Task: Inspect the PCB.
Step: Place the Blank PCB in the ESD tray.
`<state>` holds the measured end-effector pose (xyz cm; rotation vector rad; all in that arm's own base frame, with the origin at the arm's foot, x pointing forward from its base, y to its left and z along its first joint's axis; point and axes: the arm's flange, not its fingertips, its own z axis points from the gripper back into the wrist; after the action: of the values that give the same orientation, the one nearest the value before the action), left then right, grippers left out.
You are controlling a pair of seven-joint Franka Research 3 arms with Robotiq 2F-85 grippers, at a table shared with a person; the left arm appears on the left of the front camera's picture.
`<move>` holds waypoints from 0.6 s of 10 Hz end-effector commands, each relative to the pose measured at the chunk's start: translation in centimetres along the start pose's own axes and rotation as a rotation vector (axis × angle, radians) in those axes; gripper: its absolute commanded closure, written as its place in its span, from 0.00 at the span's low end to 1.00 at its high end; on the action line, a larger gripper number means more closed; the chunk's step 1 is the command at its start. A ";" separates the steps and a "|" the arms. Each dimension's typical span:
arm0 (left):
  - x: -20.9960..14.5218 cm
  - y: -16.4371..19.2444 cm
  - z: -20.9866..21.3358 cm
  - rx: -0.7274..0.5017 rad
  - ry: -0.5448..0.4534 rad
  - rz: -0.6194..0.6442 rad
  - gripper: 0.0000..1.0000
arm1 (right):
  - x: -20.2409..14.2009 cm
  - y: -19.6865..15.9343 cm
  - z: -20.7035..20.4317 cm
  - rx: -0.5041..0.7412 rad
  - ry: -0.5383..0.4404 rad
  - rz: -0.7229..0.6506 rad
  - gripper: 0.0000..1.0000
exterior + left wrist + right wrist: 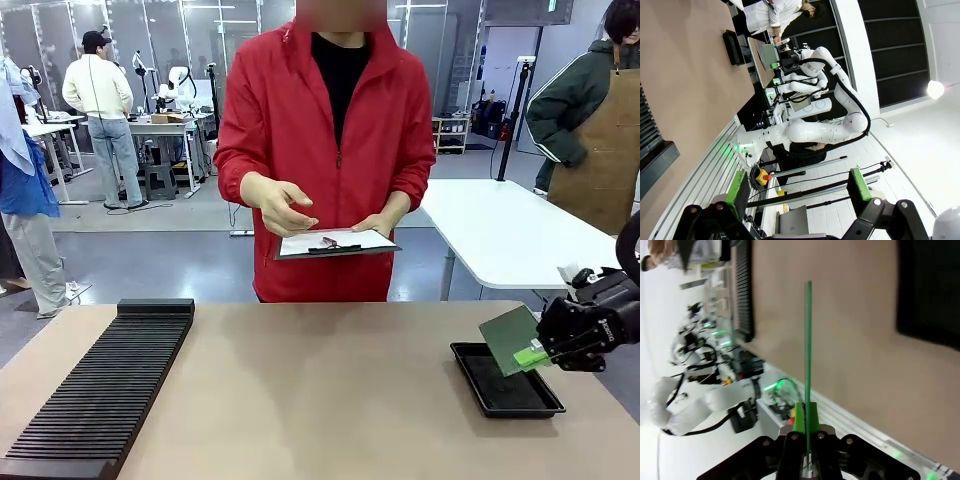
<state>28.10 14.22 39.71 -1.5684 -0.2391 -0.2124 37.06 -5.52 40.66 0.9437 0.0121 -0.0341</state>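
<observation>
The PCB [507,336], a thin green board, hangs tilted over a shallow black tray [505,392] at the right of the table. My right gripper [532,355] is shut on its lower right corner, a green pad against its face. Seen from the right wrist, the PCB [808,345] is edge-on, a thin green line rising from my shut right gripper [805,426]. My left gripper [797,187] is open, with nothing between its green pads [737,188]. From the left wrist, the PCB [768,52] is small and far off.
A person in a red jacket stands at the far side holding a clipboard [336,243] with white paper, one hand above it. A long black slotted rack [100,390] lies along the table's left side. The tan table [330,400] is bare between the rack and the tray.
</observation>
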 end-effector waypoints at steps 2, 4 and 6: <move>-0.2 -0.2 0.1 0.005 0.007 -0.003 0.00 | 0.6 -0.4 -1.7 -0.165 -0.075 0.018 0.97; -0.2 -0.2 0.1 0.005 0.007 -0.003 0.00 | 0.7 0.0 -2.1 -0.197 -0.069 0.017 0.97; -0.2 -0.2 0.1 0.005 0.007 -0.003 0.00 | 1.0 -0.7 -0.9 -0.142 -0.058 0.030 0.97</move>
<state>28.10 14.22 39.71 -1.5684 -0.2391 -0.2124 38.12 -4.85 39.17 0.7887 -0.0599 -0.0299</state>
